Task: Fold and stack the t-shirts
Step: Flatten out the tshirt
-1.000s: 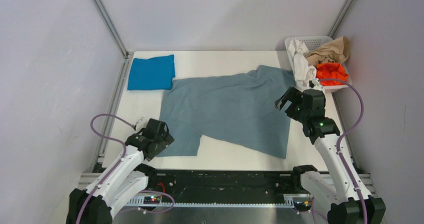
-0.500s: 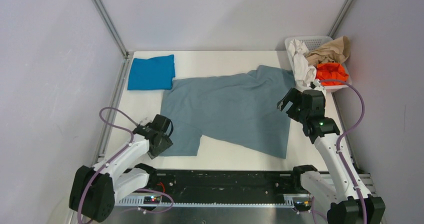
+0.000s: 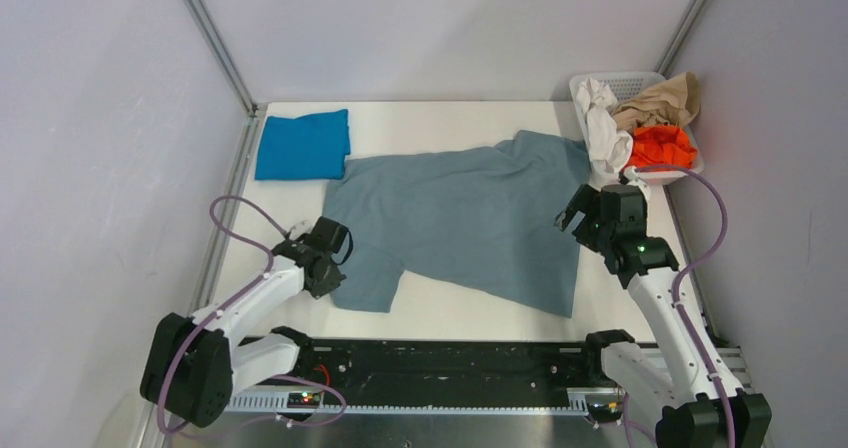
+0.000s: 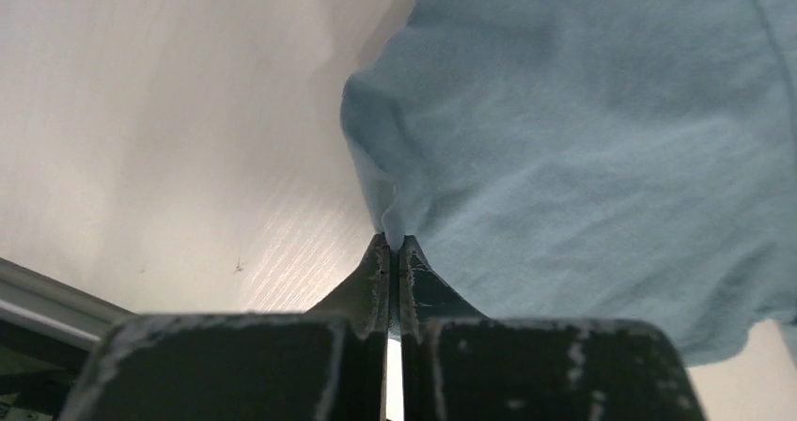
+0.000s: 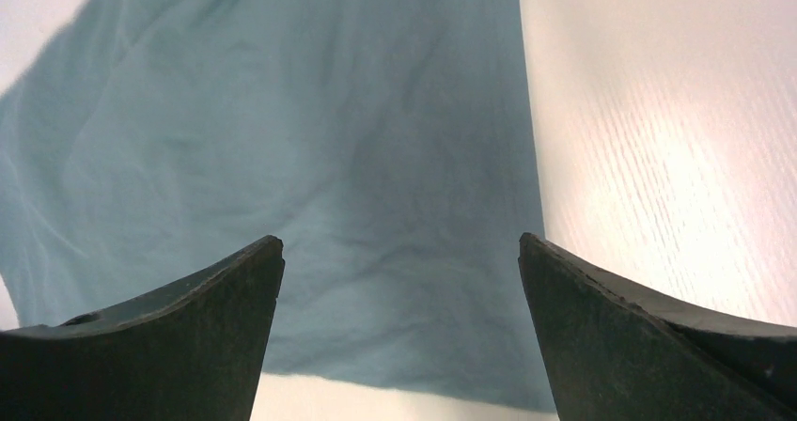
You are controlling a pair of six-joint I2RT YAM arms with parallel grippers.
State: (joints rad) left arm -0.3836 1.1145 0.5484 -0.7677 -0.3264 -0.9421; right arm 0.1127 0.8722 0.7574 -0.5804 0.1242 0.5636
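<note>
Top external: fixed high behind arm bases, looks down toward 12 o'clock, far enough to take in whole table [image 3: 440, 123].
Left wrist: just behind left gripper [image 4: 395, 244], very near, low over table.
Right wrist: behind right gripper [image 5: 399, 252], looks down from higher up, fingers at frame's 6 o'clock.
Shared by all three: grey-blue t-shirt [image 3: 460, 218]. Left wrist sees its 8 o'clock corner, right wrist its 3 o'clock edge.

no readable text, labels, brands, numbers or signs
</note>
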